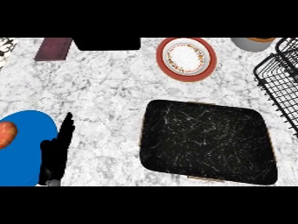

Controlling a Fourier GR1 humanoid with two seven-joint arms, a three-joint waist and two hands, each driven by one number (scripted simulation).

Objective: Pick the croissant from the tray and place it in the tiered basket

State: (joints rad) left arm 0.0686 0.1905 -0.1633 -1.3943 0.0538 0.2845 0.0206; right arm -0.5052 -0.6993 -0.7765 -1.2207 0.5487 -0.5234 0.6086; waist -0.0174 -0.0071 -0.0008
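The black marbled tray [206, 140] lies on the counter right of centre, and I see nothing on its surface. No croissant shows anywhere in the head view. The black wire tiered basket [290, 83] stands at the right edge, partly cut off. My left hand [56, 151] shows at the lower left, edge-on, fingers straight and pointing away from me, beside a blue plate and far from the tray. It holds nothing. My right hand is out of view.
A blue plate [29, 153] at the lower left carries an orange round fruit [0, 135]. A red-rimmed plate [186, 58] sits at the back. A dark box [106, 43], a maroon board [53, 48] and a grey pot [254, 43] line the far edge.
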